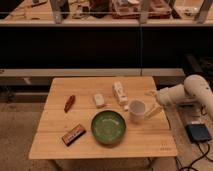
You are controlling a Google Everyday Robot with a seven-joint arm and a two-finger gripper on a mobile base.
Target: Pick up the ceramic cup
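The ceramic cup (pixel 136 111) is a plain white mug standing upright on the wooden table (pixel 55 142), right of centre, just up and to the right of the wide green bowl (pixel 108 127). My gripper (pixel 153 108) comes in from the right on the white arm (pixel 187 92) and sits right beside the cup's right side, above its rim. It does not touch the cup.
A small white block (pixel 99 100) and a white bottle-like object (pixel 120 93) lie behind the cup. A reddish-brown item (pixel 69 103) lies at the left, a dark snack bar (pixel 73 134) at the front left. A dark box (pixel 199 133) with cables sits on the floor at the right.
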